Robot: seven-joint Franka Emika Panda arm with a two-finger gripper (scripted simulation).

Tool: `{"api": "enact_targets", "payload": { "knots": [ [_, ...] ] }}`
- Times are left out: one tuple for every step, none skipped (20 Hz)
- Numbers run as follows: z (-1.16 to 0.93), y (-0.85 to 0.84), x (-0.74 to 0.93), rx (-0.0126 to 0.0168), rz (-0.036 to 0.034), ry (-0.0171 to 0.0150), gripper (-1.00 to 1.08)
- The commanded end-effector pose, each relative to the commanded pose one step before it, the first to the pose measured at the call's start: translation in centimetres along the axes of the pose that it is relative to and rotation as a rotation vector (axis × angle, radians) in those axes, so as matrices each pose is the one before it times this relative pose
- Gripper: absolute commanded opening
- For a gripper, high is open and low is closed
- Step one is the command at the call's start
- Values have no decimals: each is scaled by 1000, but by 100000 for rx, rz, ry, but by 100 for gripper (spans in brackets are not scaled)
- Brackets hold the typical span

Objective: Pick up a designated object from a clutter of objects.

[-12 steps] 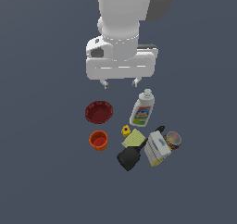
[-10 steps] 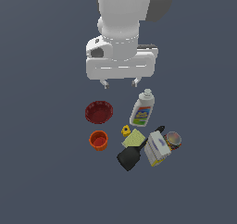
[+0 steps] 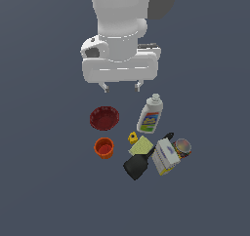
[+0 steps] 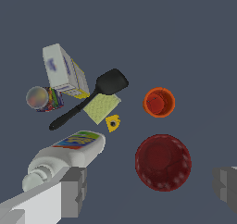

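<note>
One carton [image 3: 165, 157] stands in the clutter, well apart from the wide-open, empty tool [image 3: 121, 87] hovering above

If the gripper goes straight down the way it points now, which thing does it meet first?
Most likely the dark red bowl. In the wrist view it lies between the open gripper fingers, nearer one side. The white bottle lies close by the other finger and might be grazed; depth is unclear. The carton is well off that line.

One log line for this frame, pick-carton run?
phase: pre-grasp | claw: open, empty, raised above clutter | carton: untouched, between spatula and can
</note>
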State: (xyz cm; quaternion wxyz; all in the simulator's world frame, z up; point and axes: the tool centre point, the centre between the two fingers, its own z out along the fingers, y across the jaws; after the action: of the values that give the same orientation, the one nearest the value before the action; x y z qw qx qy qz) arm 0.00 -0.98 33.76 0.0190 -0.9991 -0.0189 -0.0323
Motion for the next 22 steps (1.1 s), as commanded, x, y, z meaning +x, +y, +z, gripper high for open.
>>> {"api": "enact_targets", "payload": {
  "knots": [
    [1, -30, 4, 59, -47, 8, 100],
    [-3, 3, -10, 0, 0, 0, 100],
    [21, -31, 40, -19, -64, -18, 100],
    [28, -16, 70, -14, -67, -11, 100],
    [56, -76, 110, -46, -185, -43, 100],
    [76, -91, 143, -64, -233, -62, 100],
    [100, -125, 179, -86, -308, -86, 100],
    [121, -145, 213, -101, -363, -102, 100],
    [144, -175, 247, -119, -431, -122, 100],
    [165, -198, 280, -131, -486, -136, 100],
    [188, -223, 314, -141, -544, -149, 100],
    [211, -248, 349, -150, -601, -162, 100],
    [234, -272, 379, -157, -653, -174, 100],
    [261, -302, 412, -166, -717, -189, 100],
    [290, -331, 445, -173, -778, -204, 100],
    [319, -359, 477, -176, -836, -216, 100],
    [350, -391, 510, -179, -898, -229, 100],
    [384, -424, 543, -180, -962, -242, 100],
    [419, -455, 574, -177, -1020, -253, 100],
    [456, -488, 604, -173, -1079, -263, 100],
    [495, -525, 634, -166, -1142, -275, 100],
    [536, -559, 662, -156, -1196, -283, 100]
  ]
}}
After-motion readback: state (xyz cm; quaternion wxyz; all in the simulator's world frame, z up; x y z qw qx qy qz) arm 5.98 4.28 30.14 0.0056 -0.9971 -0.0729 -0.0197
